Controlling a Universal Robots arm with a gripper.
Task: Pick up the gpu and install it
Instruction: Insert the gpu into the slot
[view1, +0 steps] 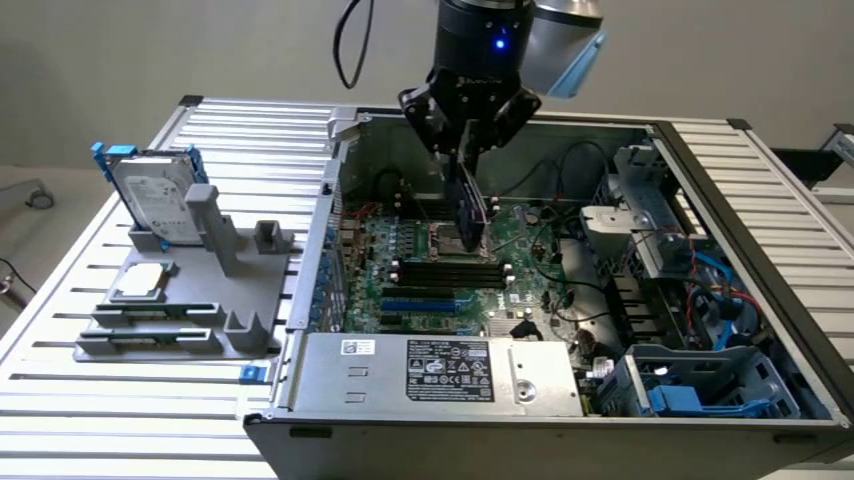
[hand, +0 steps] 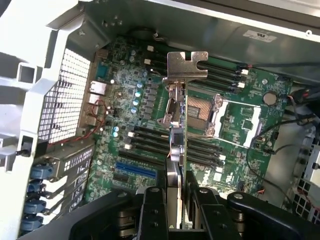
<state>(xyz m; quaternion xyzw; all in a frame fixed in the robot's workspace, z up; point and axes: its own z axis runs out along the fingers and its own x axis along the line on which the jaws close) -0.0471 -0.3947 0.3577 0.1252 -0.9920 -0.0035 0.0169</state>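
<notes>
While poised inside the open case (view1: 747, 190), grips the gpu (view1: 469, 205) with the fingers (view1: 438, 125) closed on its two flat faces. Holds it on edge, long side running down toward the motherboard (view1: 400, 250), low end close over the CPU socket (view1: 447, 240) and the memory slots (view1: 454, 272); cannot tell whether it touches the board. From the wrist, looks along the gpu (hand: 178, 135) past the fingers (hand: 150, 212) to the silver bracket (hand: 186, 65) at the far end, just beside the CPU socket (hand: 202, 115).

Judging by this, sits in the carry-and-align step: picked up, clear of the grey holder (view1: 200, 300) on the desk (view1: 240, 125), not yet in any slot. Hangs apart from the blue expansion slot (hand: 134, 170), which lies nearer the rear slot covers (hand: 60, 170).

Seating would likely call for bringing the card's connector edge square over that slot, bracket toward the rear wall, then pressing down straight and evenly. Risks, as a guess, a tilt in the grip or a snag on the loose cables (view1: 587, 160).
</notes>
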